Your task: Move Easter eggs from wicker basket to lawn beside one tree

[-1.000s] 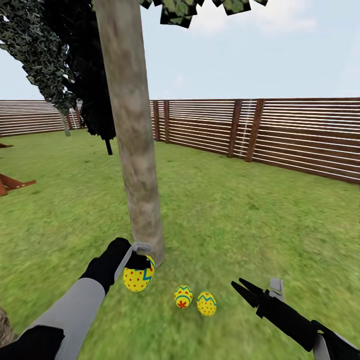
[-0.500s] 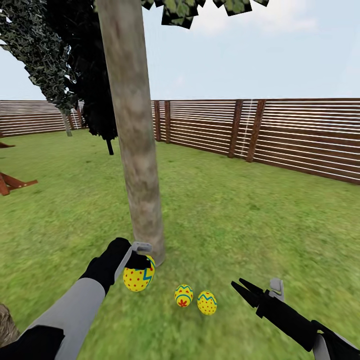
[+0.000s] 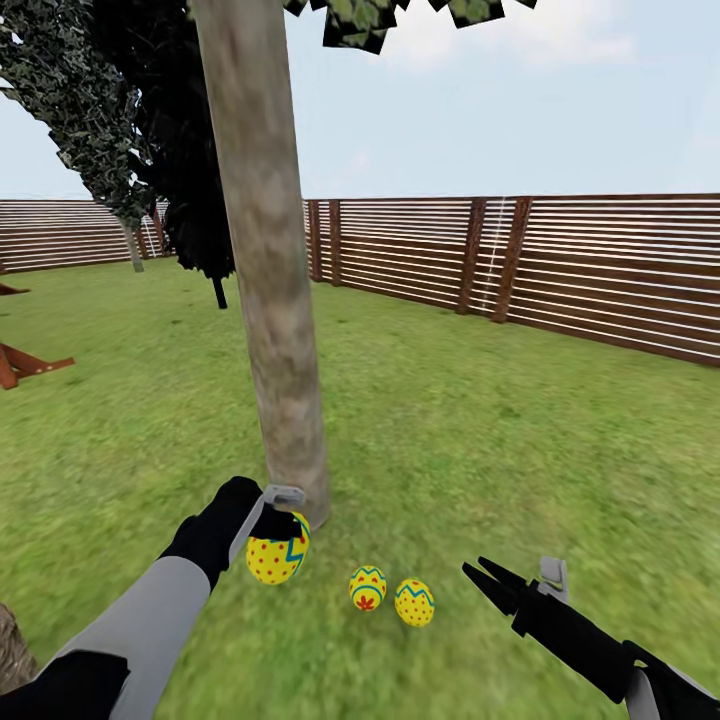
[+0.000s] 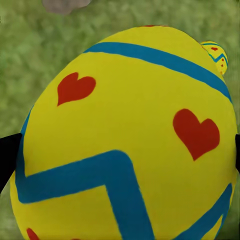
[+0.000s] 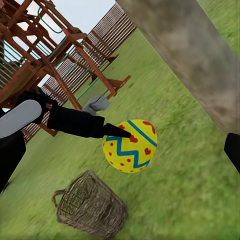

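Left claw (image 3: 283,520) grips the third egg (image 3: 277,556) above grass; lower it beside the tree (image 3: 275,330) before releasing. Right claw (image 3: 482,576) hangs parted, empty.

Left gripper (image 3: 283,522) clasping a yellow egg (image 3: 275,556) just above the lawn (image 3: 480,440) at the tree (image 3: 268,280) base, two eggs (image 3: 367,589) (image 3: 413,603) lying side by side nearby, right gripper (image 3: 487,579) parted, brown slatted fence (image 3: 560,265) behind

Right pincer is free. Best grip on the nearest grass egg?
Likely top-down across the middle of the right egg. It lies on the lawn, a small gap from its neighbour, so close the right pincer front-to-back.
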Controlling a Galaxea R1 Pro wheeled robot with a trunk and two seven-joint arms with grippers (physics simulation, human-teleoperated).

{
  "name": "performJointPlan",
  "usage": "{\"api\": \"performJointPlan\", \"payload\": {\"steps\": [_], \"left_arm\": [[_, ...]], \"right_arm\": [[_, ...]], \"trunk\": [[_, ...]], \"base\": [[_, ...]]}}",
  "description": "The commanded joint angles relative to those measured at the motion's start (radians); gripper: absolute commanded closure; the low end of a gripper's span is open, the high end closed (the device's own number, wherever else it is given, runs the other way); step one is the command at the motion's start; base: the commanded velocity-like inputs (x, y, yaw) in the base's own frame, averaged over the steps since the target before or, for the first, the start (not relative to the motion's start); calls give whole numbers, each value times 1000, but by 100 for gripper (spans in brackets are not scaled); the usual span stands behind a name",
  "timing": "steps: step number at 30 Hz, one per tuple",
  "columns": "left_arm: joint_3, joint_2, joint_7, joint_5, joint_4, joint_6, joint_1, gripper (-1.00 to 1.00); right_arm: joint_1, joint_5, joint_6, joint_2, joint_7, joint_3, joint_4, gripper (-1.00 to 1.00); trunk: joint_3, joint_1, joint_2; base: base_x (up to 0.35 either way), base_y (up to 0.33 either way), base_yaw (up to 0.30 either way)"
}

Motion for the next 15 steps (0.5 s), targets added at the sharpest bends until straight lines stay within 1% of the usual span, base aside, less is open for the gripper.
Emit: {"api": "performJointPlan", "payload": {"steps": [1,5,6,7,15], "left_arm": [[-1,1,-5,-5,-1,-3,-1,100],[-1,1,-5,-6,0,-17,-1,100],[-1,1,-5,-8,0,-43,-1,100],[-1,1,-5,-9,1,-49,-1,100],[0,1,-5,-8,1,-62,-1,100]], "right_arm": [[-1,-3,8,1,3,-2,0,-100],[-1,-2,7,1,2,-2,2,-100],[-1,-1,8,1,1,-2,6,-100],[-2,0,8,1,1,-2,7,-100],[-2,-1,7,1,1,-2,10,-100]], "trunk": [[-4,4,-8],[-17,19,-36],[-20,23,-43],[-23,27,-50],[-48,58,-106]], "base": [[0,0,0],[0,0,0],[0,0,0],[0,0,0],[0,0,0]]}}
